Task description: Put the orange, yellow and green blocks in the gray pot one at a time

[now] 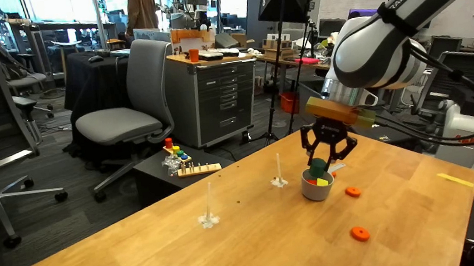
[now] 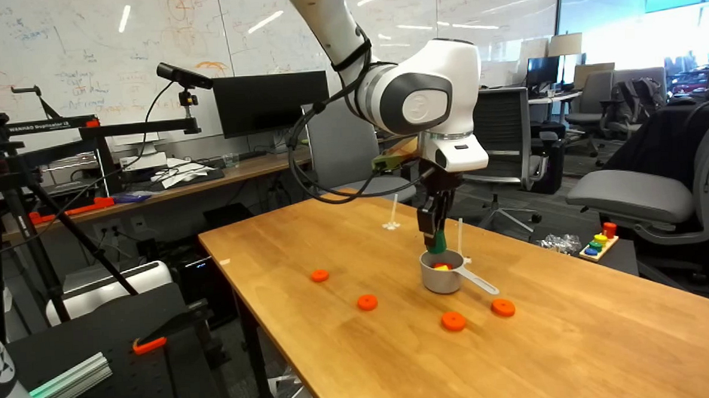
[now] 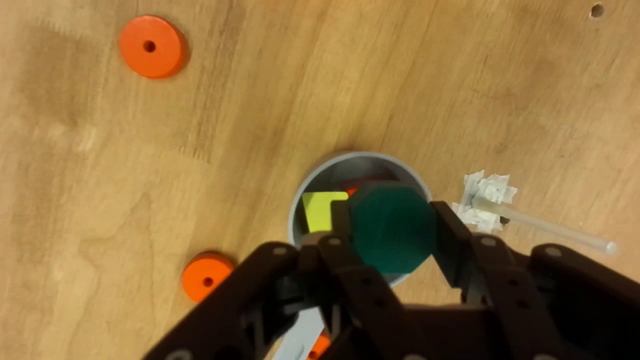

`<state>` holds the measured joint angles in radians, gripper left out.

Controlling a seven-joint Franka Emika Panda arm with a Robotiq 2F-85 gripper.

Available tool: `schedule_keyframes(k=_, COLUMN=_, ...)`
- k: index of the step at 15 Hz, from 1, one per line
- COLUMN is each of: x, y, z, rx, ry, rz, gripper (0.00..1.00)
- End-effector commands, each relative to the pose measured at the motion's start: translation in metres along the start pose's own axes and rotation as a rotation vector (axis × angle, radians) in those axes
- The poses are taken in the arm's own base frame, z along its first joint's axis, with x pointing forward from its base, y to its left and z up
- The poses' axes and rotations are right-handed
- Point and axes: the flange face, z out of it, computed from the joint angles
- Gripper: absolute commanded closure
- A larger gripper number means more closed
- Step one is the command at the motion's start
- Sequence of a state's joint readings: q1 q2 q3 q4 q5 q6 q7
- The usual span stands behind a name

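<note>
The green block (image 1: 317, 169) is grasped by the pincer (image 3: 392, 222), squeezed on two opposite sides, and is held at the mouth of the gray pot (image 2: 442, 283), directly below the fingers (image 3: 452, 245); whether its lower end is beneath the rim cannot be told. By its plain, solid-looking faces the block is judged to be light, stiff and not easily broken, perhaps a little slippery. The present hold, high on the sides, is judged well suited to a low, gentle release. Deeper under the pincer, the yellow block (image 3: 320, 210) and the orange block (image 1: 312, 182) are already contained in the pot, the orange one partly hidden. The pot is judged rigid and easily nudged if its wall is brushed; were it to be moved, it would best be taken by its handle (image 2: 479, 281), extended outward from beneath the pincer. Farther out around the pincer, flat orange discs (image 3: 151, 47) are spread on the tabletop (image 2: 552, 346).
</note>
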<state>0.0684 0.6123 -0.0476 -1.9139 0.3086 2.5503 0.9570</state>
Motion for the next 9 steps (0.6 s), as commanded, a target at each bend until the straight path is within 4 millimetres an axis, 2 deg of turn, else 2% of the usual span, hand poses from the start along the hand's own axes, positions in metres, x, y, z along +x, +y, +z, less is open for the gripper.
schedule_keyframes(k=1, x=0.001, y=0.018, z=-0.014, rx=0.029, ry=-0.012, rz=0.039, gripper=0.28)
schedule_keyframes(k=4, x=-0.001, y=0.014, z=-0.013, rx=0.024, ry=-0.005, rz=0.014, gripper=0.02)
schedule_keyframes(k=5, x=-0.004, y=0.01, z=-0.013, rx=0.027, ry=-0.006, rz=-0.005, gripper=0.0)
schedule_keyframes(k=7, x=-0.025, y=-0.006, z=-0.014, rx=0.021, ry=-0.013, rz=-0.076, gripper=0.0)
schedule_keyframes(k=8, x=-0.007, y=0.005, z=-0.004, rx=0.006, ry=-0.014, rz=-0.016, gripper=0.0)
schedule_keyframes(k=9, x=-0.014, y=0.001, z=-0.004, rx=0.01, ry=-0.016, rz=-0.035, gripper=0.0)
